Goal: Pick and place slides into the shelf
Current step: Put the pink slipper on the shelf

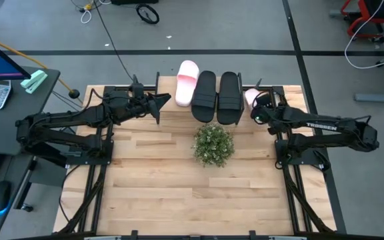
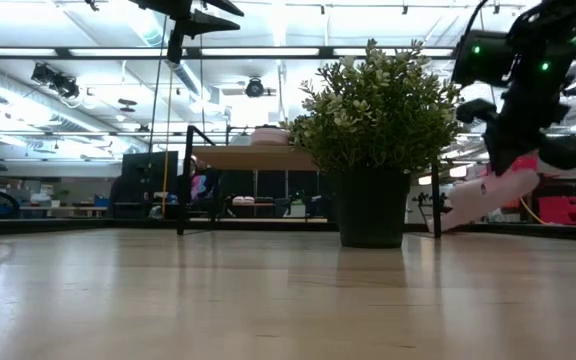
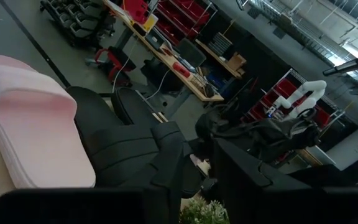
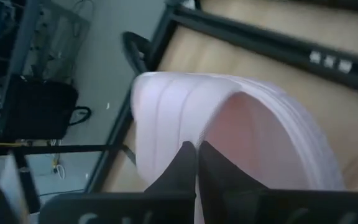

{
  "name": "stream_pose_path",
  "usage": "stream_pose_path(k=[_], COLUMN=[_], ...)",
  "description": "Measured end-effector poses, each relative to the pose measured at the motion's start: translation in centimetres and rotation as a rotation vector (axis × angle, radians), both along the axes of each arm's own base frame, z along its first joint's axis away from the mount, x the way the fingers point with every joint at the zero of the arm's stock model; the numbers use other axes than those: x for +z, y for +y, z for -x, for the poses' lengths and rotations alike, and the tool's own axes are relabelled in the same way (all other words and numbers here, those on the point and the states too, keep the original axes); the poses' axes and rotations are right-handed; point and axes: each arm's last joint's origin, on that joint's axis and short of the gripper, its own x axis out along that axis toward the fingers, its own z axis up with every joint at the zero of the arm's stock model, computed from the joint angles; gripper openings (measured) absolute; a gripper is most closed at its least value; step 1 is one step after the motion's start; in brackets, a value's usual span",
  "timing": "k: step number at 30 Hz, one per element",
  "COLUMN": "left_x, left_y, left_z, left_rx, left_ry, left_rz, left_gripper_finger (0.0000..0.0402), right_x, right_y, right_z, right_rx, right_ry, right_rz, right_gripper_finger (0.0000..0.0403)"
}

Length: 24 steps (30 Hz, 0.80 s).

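Right gripper [image 4: 196, 163] clamped on the pink slide's [image 4: 241, 124] strap edge, lifted clear at the table's far right. Foam looks light and bendy; the strap suits pinching. Left gripper [image 1: 160, 101]: empty.

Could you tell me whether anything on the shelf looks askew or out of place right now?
One pink slide and two black slides lie side by side on the shelf. The second pink slide is off it, hanging tilted, toe down, from the right gripper beside the plant.

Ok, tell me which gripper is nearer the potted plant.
Right, narrowly. The right gripper is shut on a pink slide just beyond the potted plant, on its right; the left gripper hangs farther off, beyond it on its left.
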Motion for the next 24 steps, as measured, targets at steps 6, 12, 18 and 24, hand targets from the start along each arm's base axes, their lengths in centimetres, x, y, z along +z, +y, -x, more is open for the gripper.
stream_pose_path(k=[6, 12, 18, 24], left_x=[0.0, 0.0, 0.0, 0.0], left_y=[0.0, 0.0, 0.0, 0.0], left_z=[0.0, 0.0, 0.0, 0.0], left_rx=[0.0, 0.0, 0.0, 0.0], left_ry=[0.0, 0.001, 0.001, 0.004], left_rz=[-0.001, -0.001, -0.002, -0.002], left_gripper_finger=[0.0095, 0.0088, 0.0085, 0.0091], right_x=[3.0, 5.7, 8.3, 11.4], right_y=[0.0, -0.3, -0.5, -0.6], right_z=[0.4, -0.1, -0.4, -0.6], right_rx=[0.007, 0.09, 0.147, 0.202], right_ry=[0.065, 0.109, 0.117, 0.131], right_rz=[0.088, 0.121, 0.163, 0.218], right_gripper_finger=[0.0002, 0.0001, 0.0, 0.0])
